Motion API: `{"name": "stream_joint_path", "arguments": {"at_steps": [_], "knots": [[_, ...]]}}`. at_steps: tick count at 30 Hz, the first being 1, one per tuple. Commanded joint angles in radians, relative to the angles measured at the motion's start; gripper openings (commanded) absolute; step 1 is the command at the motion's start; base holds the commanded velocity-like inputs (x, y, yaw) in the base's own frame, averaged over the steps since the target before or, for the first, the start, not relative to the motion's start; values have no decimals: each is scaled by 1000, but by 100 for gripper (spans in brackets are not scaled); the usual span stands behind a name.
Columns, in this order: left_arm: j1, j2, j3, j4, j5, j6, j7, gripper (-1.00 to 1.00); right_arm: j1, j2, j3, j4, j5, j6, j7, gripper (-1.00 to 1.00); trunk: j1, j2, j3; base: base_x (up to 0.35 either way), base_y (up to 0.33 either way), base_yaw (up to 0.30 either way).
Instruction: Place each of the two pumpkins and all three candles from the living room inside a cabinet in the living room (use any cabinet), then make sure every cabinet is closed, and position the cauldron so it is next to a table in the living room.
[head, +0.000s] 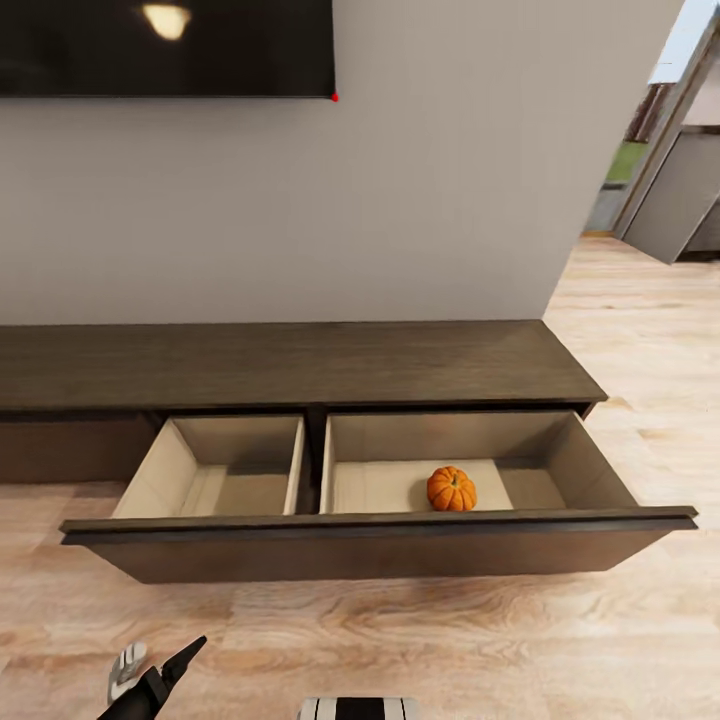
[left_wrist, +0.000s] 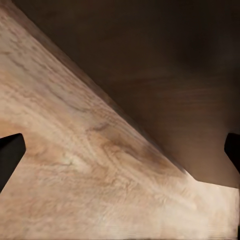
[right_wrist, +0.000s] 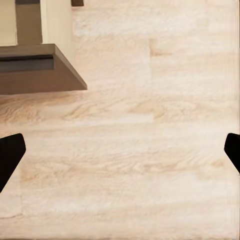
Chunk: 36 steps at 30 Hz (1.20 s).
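Looking down from the head view: long, low, dark brown wooden cabinet (head: 300, 365) against the pale grey wall, its wide drawer (head: 380, 545) pulled fully out, beige inside split by a divider. One small, squat, bright orange ribbed pumpkin (head: 452, 489) resting in the drawer's right compartment, near its front edge; left compartment bare. Black TV screen (head: 165, 45) mounted above. Left gripper (head: 150, 675) low at the frame's bottom edge, over the pale wood plank floor (head: 450, 640), short of the drawer front, holding nothing.

Left wrist view: two dark fingertips (left_wrist: 10, 155) far apart, nothing between them, aimed at floor planks and the dark brown drawer face (left_wrist: 180, 75).

Right wrist view: fingertips (right_wrist: 10, 155) likewise spread wide and empty, above the floor, a corner of the open drawer (right_wrist: 45, 70) just ahead.

Judging the step: one pumpkin stowed, the other pumpkin, candles and cauldron yet to fetch. Best left open for now to save reopening; when turning away, keep both arms tucked clear of the projecting drawer front.
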<state>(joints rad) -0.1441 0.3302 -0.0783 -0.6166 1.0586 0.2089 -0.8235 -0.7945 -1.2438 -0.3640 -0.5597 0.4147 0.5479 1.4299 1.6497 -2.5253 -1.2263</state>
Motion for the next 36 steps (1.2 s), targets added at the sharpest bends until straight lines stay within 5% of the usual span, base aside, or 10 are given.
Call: {"name": "stream_joint_path", "arguments": {"at_steps": [1,36], "knots": [[0,1,-3,0,11,9,-2,100,-4,1,-4,0,10,10,8,100,0,0,-1,0,0,-299],[0,0,-4,0,10,9,-2,100,-4,4,-4,24,10,10,-3,100,0,0,-1,-209,0,-300]]}}
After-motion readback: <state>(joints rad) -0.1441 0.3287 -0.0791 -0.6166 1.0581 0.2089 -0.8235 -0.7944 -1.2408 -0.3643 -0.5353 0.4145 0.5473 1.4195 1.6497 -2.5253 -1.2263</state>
